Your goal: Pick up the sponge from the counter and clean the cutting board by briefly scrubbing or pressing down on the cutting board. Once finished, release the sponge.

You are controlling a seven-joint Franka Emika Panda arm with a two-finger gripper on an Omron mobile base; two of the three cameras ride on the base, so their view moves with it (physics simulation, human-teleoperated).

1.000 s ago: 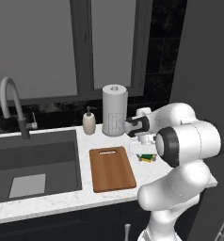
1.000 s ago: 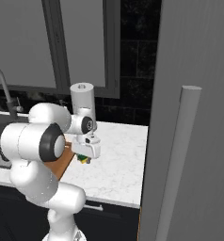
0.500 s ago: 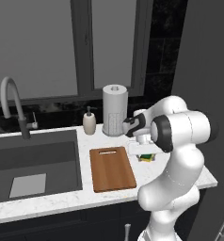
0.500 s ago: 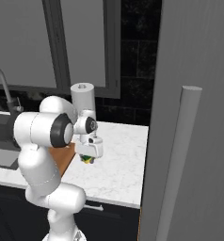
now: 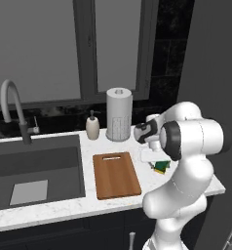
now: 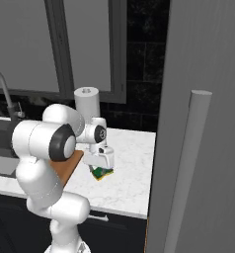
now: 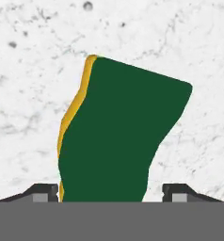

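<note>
Counter (image 5: 196, 181) bears cutting board (image 5: 116, 175) left of sponge (image 7: 118, 136). Sponge lies flat between my fingertips (image 7: 44, 192). My gripper (image 7: 109, 195) open, holding nothing. Risk: fingertips wide apart, closing off-centre twists sponge aside, grip slips.

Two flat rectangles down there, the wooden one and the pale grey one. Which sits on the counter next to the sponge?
The brown cutting board, with a slot handle at its far end. It lies on the white counter just left of the sponge; the pale grey rectangle lies down in the sink basin.
</note>
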